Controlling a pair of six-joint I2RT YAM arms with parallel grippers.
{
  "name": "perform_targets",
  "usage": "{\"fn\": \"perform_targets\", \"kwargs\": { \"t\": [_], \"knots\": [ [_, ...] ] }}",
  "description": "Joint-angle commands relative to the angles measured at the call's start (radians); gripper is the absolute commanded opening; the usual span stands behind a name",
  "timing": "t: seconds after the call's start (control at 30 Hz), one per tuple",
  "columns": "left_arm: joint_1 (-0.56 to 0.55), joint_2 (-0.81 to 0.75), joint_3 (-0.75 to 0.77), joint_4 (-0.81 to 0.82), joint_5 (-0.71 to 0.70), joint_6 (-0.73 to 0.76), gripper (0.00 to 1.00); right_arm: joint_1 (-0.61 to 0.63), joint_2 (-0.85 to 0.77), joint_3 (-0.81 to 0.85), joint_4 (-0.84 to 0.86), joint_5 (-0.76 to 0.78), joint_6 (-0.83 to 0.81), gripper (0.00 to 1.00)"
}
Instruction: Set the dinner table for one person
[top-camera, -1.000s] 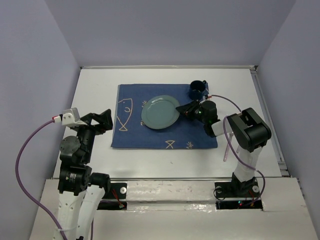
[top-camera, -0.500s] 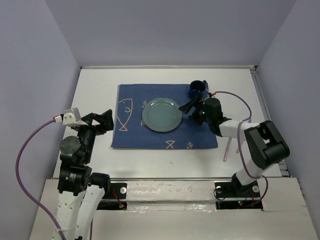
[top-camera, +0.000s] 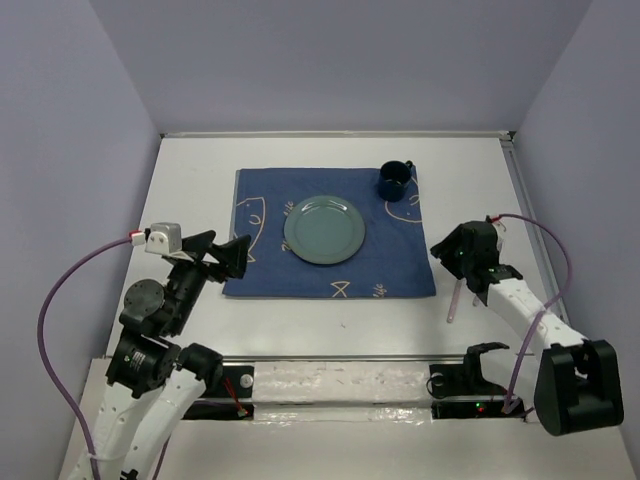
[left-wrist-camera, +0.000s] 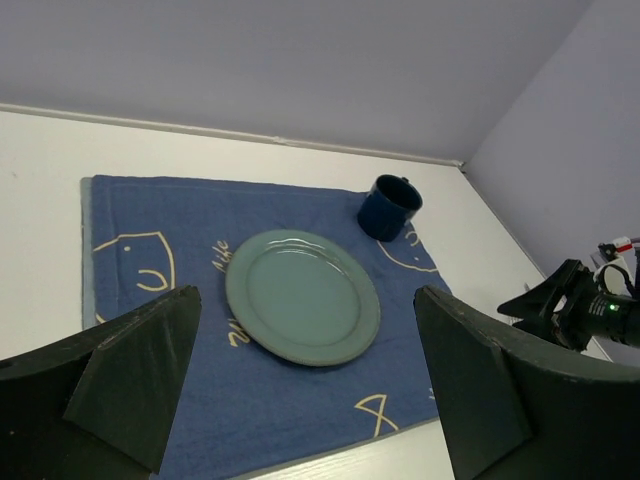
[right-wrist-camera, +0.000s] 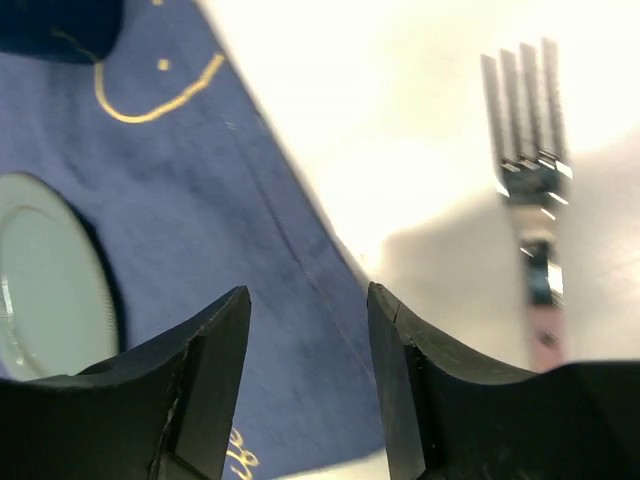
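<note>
Seen from above, with 12 o'clock at the far wall and 6 o'clock at the arm bases, the white worktop (top-camera: 195, 175) fills the floor of the booth. Its long axis runs 9 to 3 o'clock, and it is boxed in by walls at 9, 12 and 3. A metal rail lines its 3 o'clock edge. The dark blue cloth (top-camera: 400, 262) with pale line drawings lies flat near the middle, set a little toward 12, its long edges parallel to the worktop's. There are bare white bands on every side of it, broadest at 9 and at 3 o'clock and thinner at 12 and 6. The teal plate (top-camera: 322, 229) sits in the centre of the cloth, well inside its edges. The dark blue mug (top-camera: 394, 180) stands upright at the cloth's 1 o'clock corner, apart from the plate. A fork (top-camera: 453, 305) lies on the bare worktop just off the cloth's 4 o'clock corner. It runs roughly 12 to 6, and the right wrist view shows its tines at the far end. The left gripper (top-camera: 218, 250) hangs over the cloth's 8 o'clock edge and faces the plate. Its jaws are spread wide with nothing between them. The right gripper (right-wrist-camera: 307, 295) hovers above the cloth's 3 o'clock edge beside the fork. Its jaws are partly apart and empty, touching neither cloth nor fork.
</note>
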Motion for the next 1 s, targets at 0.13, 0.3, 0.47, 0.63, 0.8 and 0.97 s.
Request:
{"fn": "perform_targets", "kwargs": {
  "t": [0.13, 0.3, 0.47, 0.63, 0.8, 0.97],
  "knots": [
    [-0.104, -0.089, 0.015, 0.013, -0.052, 0.03, 0.99, -0.072, -0.169, 0.023, -0.431, 0.17, 0.001, 0.57],
    [-0.141, -0.135, 0.013, 0.007, -0.08, 0.03, 0.99, -0.095, -0.049, 0.064, -0.483, 0.171, 0.013, 0.57],
    [-0.181, -0.167, 0.012, 0.002, -0.103, 0.032, 0.99, -0.095, 0.045, 0.112, -0.509, 0.188, -0.003, 0.54],
    [-0.215, -0.184, 0.018, -0.003, -0.141, 0.045, 0.99, -0.095, 0.17, 0.149, -0.499, 0.17, -0.02, 0.45],
    [-0.238, -0.193, 0.016, -0.004, -0.143, 0.047, 0.99, -0.095, 0.243, 0.149, -0.474, 0.174, -0.02, 0.29],
    [-0.244, -0.192, 0.015, -0.001, -0.138, 0.047, 0.99, -0.095, 0.239, 0.152, -0.468, 0.161, -0.04, 0.2]
  ]
}}
